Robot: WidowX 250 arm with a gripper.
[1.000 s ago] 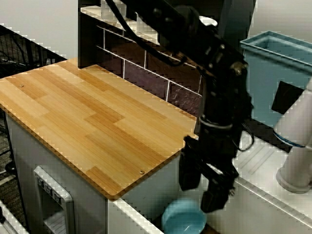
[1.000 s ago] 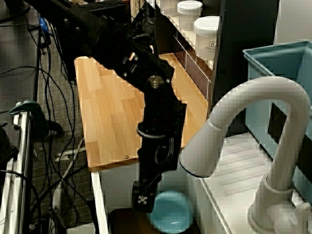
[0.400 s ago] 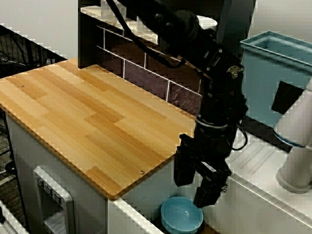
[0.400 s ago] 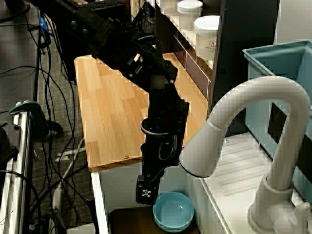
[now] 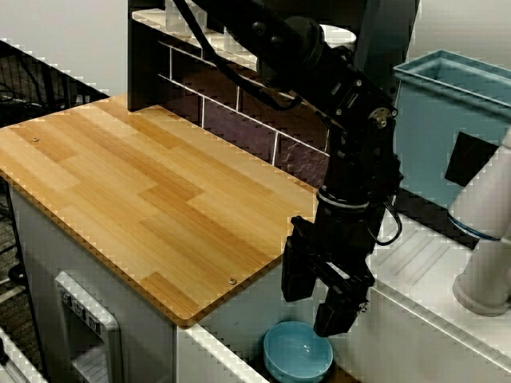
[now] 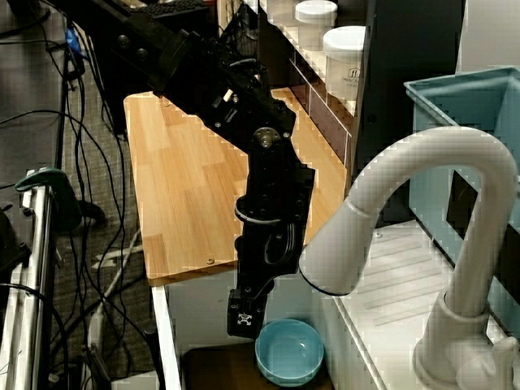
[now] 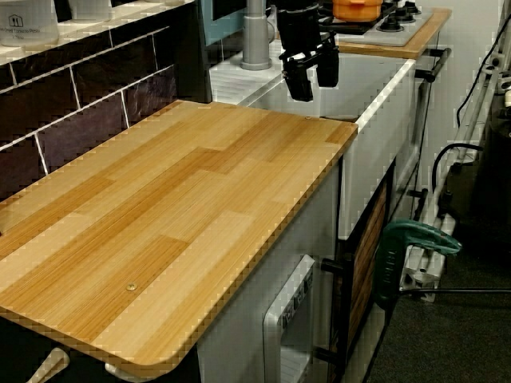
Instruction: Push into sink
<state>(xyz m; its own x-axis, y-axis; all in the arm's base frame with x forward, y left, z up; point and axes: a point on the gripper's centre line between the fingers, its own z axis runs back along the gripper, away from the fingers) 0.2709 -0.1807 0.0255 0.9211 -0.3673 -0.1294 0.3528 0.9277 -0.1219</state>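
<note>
- Black tool (image 5: 318, 297).
- Light-blue bowl (image 5: 297, 352) in the white-walled sink (image 7: 389, 88).
- Tabletop (image 5: 152, 195) of striped honey-coloured wood.
- Dark brown tiles (image 5: 247, 112), white grout lines.
- Pale blue bin (image 5: 447, 120).

The sink (image 5: 239, 355) floor is cut off by the lower edge; the bowl (image 6: 289, 351) is partly clipped there.

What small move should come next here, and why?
Probably lift the hand up and clear. The light-blue bowl already sits down inside the sink, below the wooden countertop edge, and the open, empty hand hangs just above it, so the push looks done.
</note>
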